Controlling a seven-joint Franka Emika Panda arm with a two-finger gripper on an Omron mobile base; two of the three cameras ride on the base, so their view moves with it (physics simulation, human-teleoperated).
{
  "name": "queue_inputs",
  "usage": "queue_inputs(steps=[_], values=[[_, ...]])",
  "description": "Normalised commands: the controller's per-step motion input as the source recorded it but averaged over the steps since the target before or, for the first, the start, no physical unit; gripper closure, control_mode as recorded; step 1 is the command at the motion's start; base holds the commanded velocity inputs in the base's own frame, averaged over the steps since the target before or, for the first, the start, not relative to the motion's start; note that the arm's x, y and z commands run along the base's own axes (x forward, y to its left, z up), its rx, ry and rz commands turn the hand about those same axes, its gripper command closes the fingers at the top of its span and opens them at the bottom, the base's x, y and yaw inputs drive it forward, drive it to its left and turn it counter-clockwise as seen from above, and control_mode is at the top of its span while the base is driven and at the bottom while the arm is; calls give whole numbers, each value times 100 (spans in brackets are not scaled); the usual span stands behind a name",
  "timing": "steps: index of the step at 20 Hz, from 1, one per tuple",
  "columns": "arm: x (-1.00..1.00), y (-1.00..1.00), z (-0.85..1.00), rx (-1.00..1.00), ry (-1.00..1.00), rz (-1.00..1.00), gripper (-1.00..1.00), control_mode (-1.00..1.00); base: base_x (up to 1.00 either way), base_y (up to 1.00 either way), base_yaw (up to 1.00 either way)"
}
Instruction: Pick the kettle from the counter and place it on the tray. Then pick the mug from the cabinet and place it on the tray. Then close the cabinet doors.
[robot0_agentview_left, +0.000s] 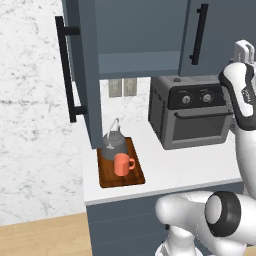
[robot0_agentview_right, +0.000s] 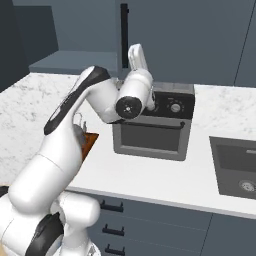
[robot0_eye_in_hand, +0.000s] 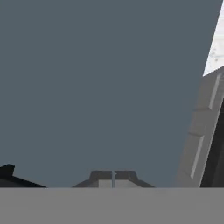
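Kettle (robot0_agentview_left: 115, 141) and mug (robot0_agentview_left: 122, 164) on tray (robot0_agentview_left: 120, 177); nothing in hand.
Gripper (robot0_eye_in_hand: 113, 178) pinched shut, empty, facing right cabinet door (robot0_eye_in_hand: 105, 87). Push flat; left door (robot0_agentview_left: 82, 75) stands open.

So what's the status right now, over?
Jaws shut, empty, facing slate-blue cabinet door. Grey metal kettle and orange mug on reddish-brown wooden tray. Left door open.
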Motion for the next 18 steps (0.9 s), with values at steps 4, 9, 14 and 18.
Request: queue_inputs(steps=[4, 9, 14, 18], values=[[-72, 8, 17, -8, 23, 0, 100, -100, 0, 0, 0], [-9, 6, 1, -6, 13, 1, 100, -100, 0, 0, 0], [-11, 27, -3, -7, 3, 0, 100, -100, 0, 0, 0], [-44, 90, -16, -9, 6, 3, 100, -100, 0, 0, 0]])
